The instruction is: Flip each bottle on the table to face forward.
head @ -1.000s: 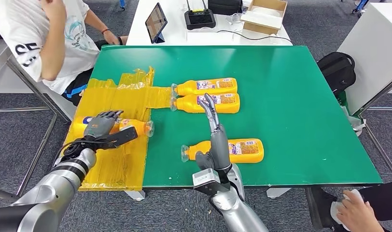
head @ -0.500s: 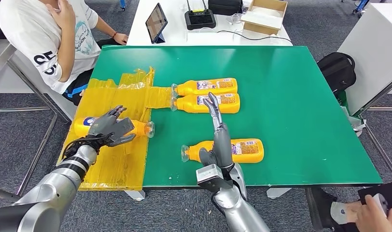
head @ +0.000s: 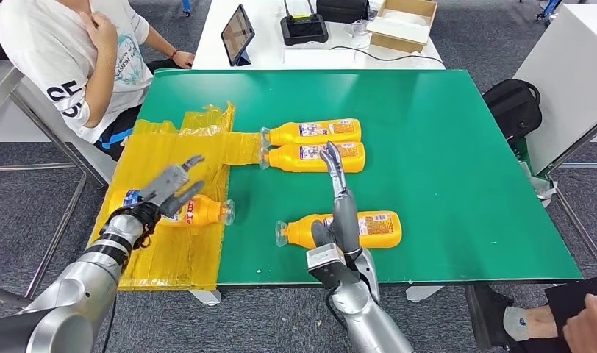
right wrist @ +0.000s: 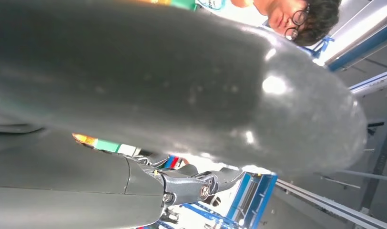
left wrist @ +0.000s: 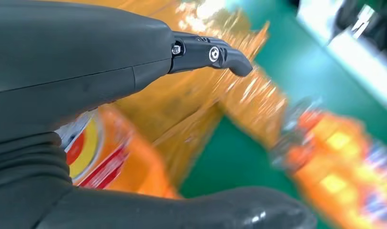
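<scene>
A: Which bottle does the next move turn on?

B: The 1 lying on the crinkled yellow film (head: 179,243) at the left end of the green surface (head: 442,162). That left bottle (head: 200,211) sits directly under and just ahead of the left robot hand (head: 170,187), its long axis running across the robot's front, cap end toward the surface's middle.

A: And the hand itself?

B: Fingers spread, hovering over the bottle's label end, holding nothing. In the left wrist view the red and yellow label (left wrist: 94,157) shows just below the palm, so it is very close; I cannot tell whether it touches.

A: The right robot hand (head: 340,198)?

B: Raised edge-on with its fingers extended straight and holding nothing, standing over the near bottle (head: 369,228). Its fingertips reach up toward the pair of bottles (head: 317,144) lying side by side further back, touching each other.

A: So 4 bottles in all?

B: Yes, all on their sides, all with clear caps, the left bottle's pointing to the robot's right and the others' to its left. Smooth orange plastic, flattish bodies with printed labels, likely to slide on the glossy film.

A: Nearer arm for the left bottle?

B: The left, plainly. The right is well apart from it.
</scene>
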You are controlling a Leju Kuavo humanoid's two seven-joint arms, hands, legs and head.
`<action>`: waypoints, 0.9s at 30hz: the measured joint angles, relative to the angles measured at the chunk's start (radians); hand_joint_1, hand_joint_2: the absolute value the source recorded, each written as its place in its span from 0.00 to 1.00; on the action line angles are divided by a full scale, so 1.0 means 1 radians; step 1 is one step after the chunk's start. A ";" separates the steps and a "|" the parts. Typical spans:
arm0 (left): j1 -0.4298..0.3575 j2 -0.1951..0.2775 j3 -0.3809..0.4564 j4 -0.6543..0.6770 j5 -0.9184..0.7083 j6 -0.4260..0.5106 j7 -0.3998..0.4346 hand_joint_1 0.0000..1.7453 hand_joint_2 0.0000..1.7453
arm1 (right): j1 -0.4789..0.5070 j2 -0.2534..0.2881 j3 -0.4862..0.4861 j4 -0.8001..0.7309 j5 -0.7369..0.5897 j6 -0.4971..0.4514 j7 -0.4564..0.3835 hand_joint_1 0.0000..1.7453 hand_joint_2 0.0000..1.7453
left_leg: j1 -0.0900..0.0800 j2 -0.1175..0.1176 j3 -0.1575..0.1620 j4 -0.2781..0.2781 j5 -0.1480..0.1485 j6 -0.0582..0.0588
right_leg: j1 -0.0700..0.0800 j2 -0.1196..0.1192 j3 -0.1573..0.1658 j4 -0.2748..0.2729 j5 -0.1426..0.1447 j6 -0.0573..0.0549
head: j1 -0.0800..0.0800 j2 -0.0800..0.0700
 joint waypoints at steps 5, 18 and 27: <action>0.021 -0.020 0.025 -0.067 0.140 0.064 -0.014 0.00 0.00 | 0.003 0.000 -0.007 0.006 0.016 0.001 0.002 0.00 0.00 | 0.000 0.000 0.000 0.000 0.000 0.000 | 0.000 0.000 0.000 0.000 0.000 0.000 | 0.000 0.000; 0.071 -0.061 0.050 -0.176 0.257 0.314 -0.041 0.00 1.00 | 0.009 -0.002 -0.009 0.007 0.109 -0.002 0.056 0.00 1.00 | 0.000 0.000 0.000 0.000 0.000 0.000 | 0.000 0.000 0.000 0.000 0.000 0.000 | 0.000 0.000; 0.406 -0.169 -0.115 -0.663 0.491 0.652 -0.058 0.00 1.00 | 0.000 -0.192 -0.039 -0.020 0.374 0.251 0.342 0.00 1.00 | -0.001 0.000 -0.001 0.000 -0.001 0.000 | -0.001 0.000 0.000 -0.002 0.000 0.000 | 0.000 0.000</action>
